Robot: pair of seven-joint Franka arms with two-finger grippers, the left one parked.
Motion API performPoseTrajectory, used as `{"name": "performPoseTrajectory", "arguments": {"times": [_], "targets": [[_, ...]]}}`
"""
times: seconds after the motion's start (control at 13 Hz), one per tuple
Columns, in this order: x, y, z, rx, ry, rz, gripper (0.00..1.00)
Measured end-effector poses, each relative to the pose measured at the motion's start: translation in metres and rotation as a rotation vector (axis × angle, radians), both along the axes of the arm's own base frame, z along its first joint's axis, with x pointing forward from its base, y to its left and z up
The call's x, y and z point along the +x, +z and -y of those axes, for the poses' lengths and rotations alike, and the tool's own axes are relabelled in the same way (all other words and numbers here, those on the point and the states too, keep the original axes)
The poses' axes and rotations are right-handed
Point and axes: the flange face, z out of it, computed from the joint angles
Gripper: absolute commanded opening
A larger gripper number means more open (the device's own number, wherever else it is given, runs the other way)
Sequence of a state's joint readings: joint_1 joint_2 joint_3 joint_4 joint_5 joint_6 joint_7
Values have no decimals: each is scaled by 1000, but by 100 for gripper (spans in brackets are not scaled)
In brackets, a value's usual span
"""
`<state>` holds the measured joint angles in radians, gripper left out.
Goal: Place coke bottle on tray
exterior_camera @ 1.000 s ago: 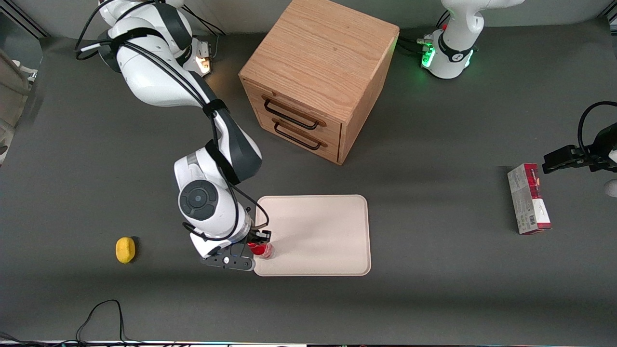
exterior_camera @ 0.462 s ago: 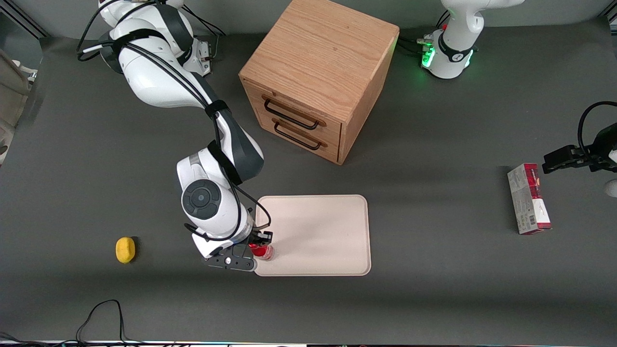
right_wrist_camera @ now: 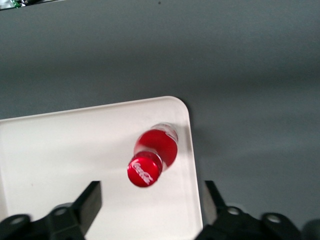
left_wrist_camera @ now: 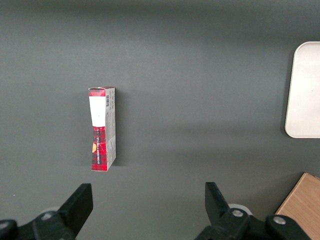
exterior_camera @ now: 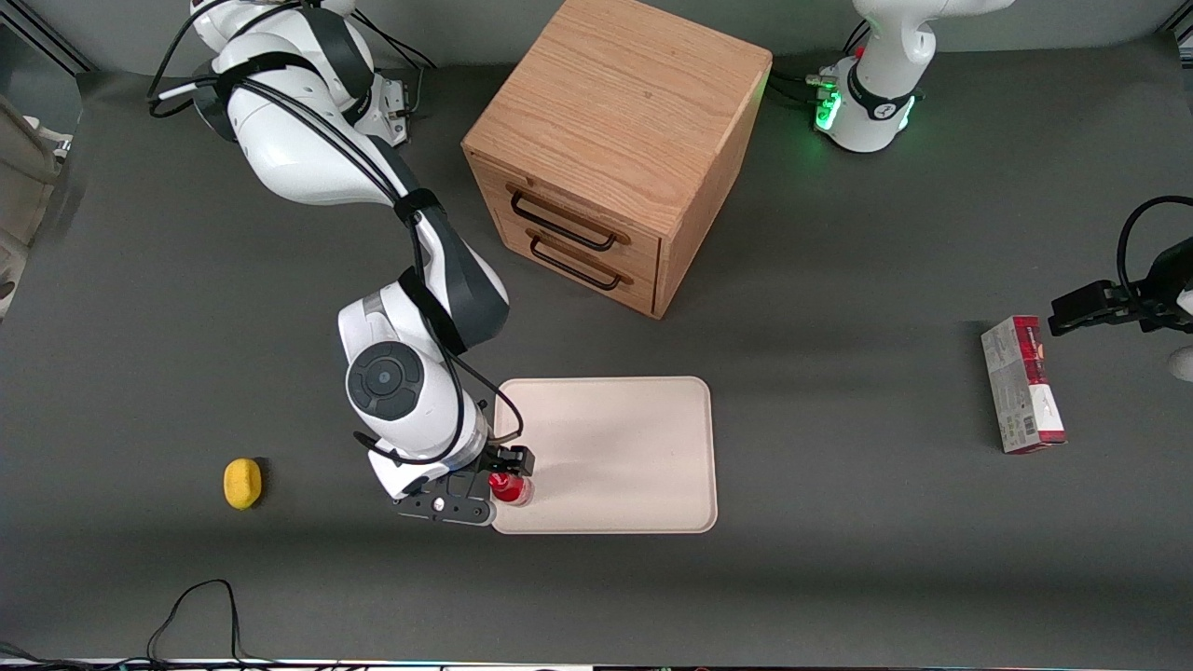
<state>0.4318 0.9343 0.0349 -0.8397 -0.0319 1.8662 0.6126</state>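
Observation:
The coke bottle (exterior_camera: 512, 488), small and red with a red cap, stands upright on the cream-white tray (exterior_camera: 624, 447), in the tray's corner nearest the front camera at the working arm's end. In the right wrist view the bottle (right_wrist_camera: 154, 154) stands free on the tray (right_wrist_camera: 70, 145), close to its rim. My right gripper (exterior_camera: 501, 475) is open just above the bottle, its two fingers spread wide to either side and clear of it (right_wrist_camera: 150, 205). It holds nothing.
A wooden drawer cabinet (exterior_camera: 606, 158) stands farther from the front camera than the tray. A yellow lemon (exterior_camera: 242, 483) lies on the table toward the working arm's end. A red-and-grey carton (exterior_camera: 1022, 384) lies toward the parked arm's end (left_wrist_camera: 102, 128).
The gripper has let go of the bottle and opened. It has drawn back a little, and the bottle now stands free on the tray.

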Motion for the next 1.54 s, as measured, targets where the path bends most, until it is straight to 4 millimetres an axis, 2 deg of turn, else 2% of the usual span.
{"name": "performPoseTrajectory", "arguments": {"times": [0.15, 0.23, 0.31, 0.46, 0.62, 0.69, 0.77, 0.92, 1.08, 1.23, 1.54], "targets": [[-9, 25, 13, -25, 13, -51, 100], [-13, 42, 32, -15, 51, -78, 100], [-18, 61, 61, 5, 95, -103, 100], [-43, 100, 142, 16, 157, -123, 100], [-81, 129, 206, 12, 194, -118, 100], [-107, 141, 235, 11, 203, -118, 100], [-133, 150, 255, 15, 206, -114, 100], [-182, 166, 272, 27, 209, -100, 100], [-209, 179, 279, 35, 208, -88, 100], [-217, 187, 285, 38, 203, -100, 100], [-215, 194, 296, 39, 199, -103, 100]]}}
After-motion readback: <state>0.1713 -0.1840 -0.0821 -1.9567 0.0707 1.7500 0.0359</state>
